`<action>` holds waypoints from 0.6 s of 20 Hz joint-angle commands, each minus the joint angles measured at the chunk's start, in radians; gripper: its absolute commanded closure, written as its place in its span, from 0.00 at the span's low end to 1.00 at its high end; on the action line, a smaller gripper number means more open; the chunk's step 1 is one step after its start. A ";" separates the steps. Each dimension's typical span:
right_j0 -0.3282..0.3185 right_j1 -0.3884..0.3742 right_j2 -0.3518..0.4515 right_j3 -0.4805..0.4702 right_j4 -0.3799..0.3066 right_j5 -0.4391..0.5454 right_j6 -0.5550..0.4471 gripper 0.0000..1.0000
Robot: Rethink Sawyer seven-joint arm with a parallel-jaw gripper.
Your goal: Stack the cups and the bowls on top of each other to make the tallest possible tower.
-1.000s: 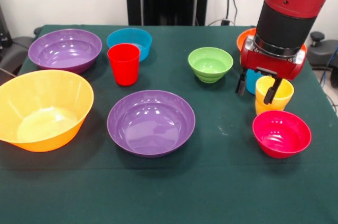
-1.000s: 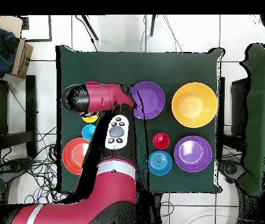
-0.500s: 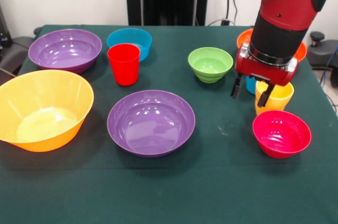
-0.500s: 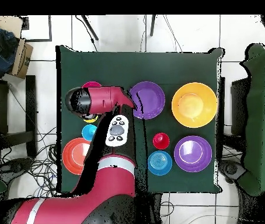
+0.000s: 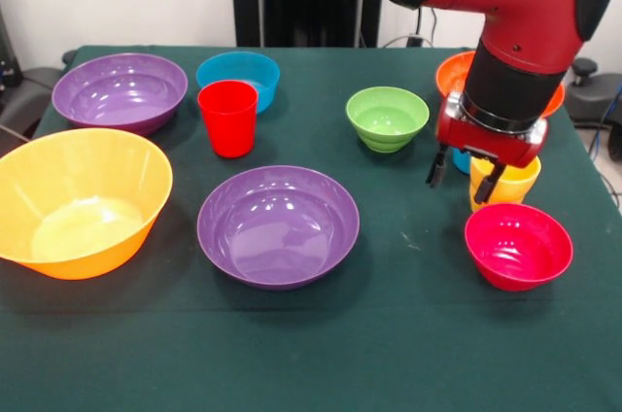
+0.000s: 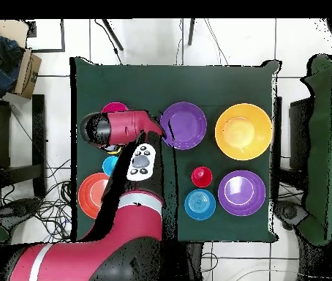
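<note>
- The yellow cup point(image 5: 503, 185) is standing upright near the table's point(image 5: 408, 334) right edge in the front view, between the magenta bowl point(image 5: 517, 245) and the orange bowl point(image 5: 455, 70).
- The gripper point(image 5: 464, 172) is hovering at its left rim, jaws spread apart and holding nothing.
- The light blue cup point(image 5: 460, 160) is sitting just behind.

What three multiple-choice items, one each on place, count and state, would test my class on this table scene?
1. Which thing is closest below the hand? A yellow cup B red cup C blue bowl
2. How many purple bowls are there? A one B two C three
3. The red cup is: A upright, alone B tipped over C inside a bowl

Key: 1 A, the yellow cup sits by the open fingers. 2 B, one purple bowl at the back, another in the middle. 3 A, it stands on the cloth, mouth up.
</note>
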 commanded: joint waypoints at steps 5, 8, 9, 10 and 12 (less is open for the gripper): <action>0.021 0.023 0.049 -0.071 -0.046 0.087 -0.013 0.00; 0.019 0.020 0.050 -0.066 -0.046 0.085 -0.016 0.00; 0.019 0.019 0.050 -0.065 -0.046 0.085 -0.015 0.00; 0.019 0.018 0.049 -0.064 -0.046 0.084 -0.015 0.00; 0.018 0.017 0.050 -0.063 -0.046 0.084 -0.016 0.00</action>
